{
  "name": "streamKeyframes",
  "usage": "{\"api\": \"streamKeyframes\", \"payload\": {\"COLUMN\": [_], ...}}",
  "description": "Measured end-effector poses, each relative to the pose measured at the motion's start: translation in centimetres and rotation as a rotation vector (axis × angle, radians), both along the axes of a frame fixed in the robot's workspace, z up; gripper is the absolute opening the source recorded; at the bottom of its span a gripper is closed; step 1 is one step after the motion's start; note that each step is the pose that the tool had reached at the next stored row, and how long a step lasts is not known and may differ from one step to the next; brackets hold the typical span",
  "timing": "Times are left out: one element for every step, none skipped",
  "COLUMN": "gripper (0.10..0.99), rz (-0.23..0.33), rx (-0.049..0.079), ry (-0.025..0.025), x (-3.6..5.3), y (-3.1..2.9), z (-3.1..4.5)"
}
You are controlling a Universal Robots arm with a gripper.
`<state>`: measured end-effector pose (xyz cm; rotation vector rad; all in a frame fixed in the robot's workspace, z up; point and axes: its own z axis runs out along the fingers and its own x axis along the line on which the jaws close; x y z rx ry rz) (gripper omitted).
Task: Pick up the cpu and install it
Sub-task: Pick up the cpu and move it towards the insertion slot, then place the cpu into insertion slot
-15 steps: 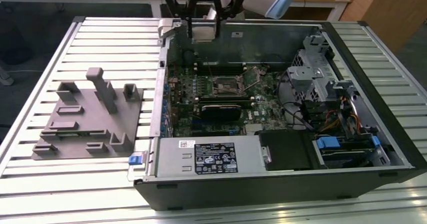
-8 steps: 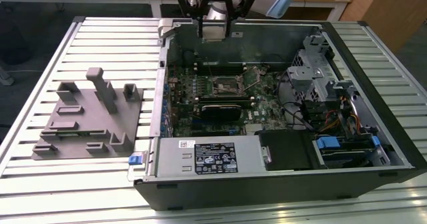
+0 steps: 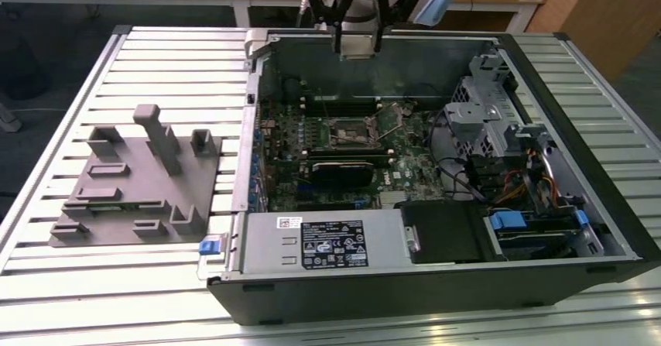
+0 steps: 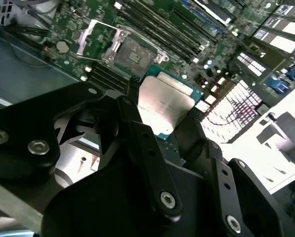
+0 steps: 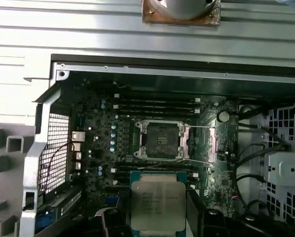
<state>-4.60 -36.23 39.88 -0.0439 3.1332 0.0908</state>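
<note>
The gripper (image 3: 357,36) hangs at twelve o'clock in the exterior view, over the far wall of the open case (image 3: 413,296). That view alone takes in the whole grey fixture (image 3: 135,179) at nine o'clock of the case on the slatted table (image 3: 62,129). It also shows the power supply (image 3: 320,241) at six o'clock inside the case, with a white sticker (image 3: 288,222) and a black label (image 3: 336,245); their print is too small to make out. In both wrist views the jaws are closed part-way on the cpu (image 5: 157,205) (image 4: 165,106), a black finger (image 5: 110,219) pressing each of two opposite edges, with the silver lid facing the cameras. The first wrist view shows faint lines of print on that lid, not legible, and the green rim around it. In the second wrist view glare washes the lid pale. The cpu is in the gripper's grasp, apart from the socket (image 5: 160,139) (image 4: 132,54), which lies open on the green board (image 3: 413,168) with its contact field bare. The exterior view places the socket (image 3: 349,133) near the board's middle, toward six o'clock of the gripper.
</note>
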Motion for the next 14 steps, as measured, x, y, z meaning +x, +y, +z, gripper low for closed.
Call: {"api": "streamKeyframes", "payload": {"gripper": [0.537, 0.537, 0.537, 0.537, 0.537, 0.537, 0.537, 0.537, 0.537, 0.537, 0.537, 0.537, 0.537, 0.537], "rz": [0.000, 0.000, 0.000, 0.000, 0.000, 0.000, 0.000, 0.000, 0.000, 0.000, 0.000, 0.000, 0.000, 0.000], "rx": [0.000, 0.000, 0.000, 0.000, 0.000, 0.000, 0.000, 0.000, 0.000, 0.000, 0.000, 0.000, 0.000, 0.000], "ry": [-0.0009, -0.0019, -0.0027, -0.0035, -0.0043, -0.0054, -0.0065, -0.0077, -0.0089, -0.0096, -0.0096, -0.0096, -0.0096, -0.0097], "x": [0.25, 0.52, 0.79, 1.06, 1.34, 1.62, 1.89, 2.19, 2.47, 2.75, 2.93, 2.99, 3.04, 3.09], "y": [0.15, 0.29, 0.41, 0.54, 0.67, 0.79, 0.92, 1.06, 1.15, 1.21, 1.22, 1.21, 1.21, 1.22], "z": [-0.01, -0.03, -0.05, -0.07, -0.09, -0.11, -0.13, -0.15, -0.16, -0.17, -0.17, -0.17, -0.17, -0.17]}}
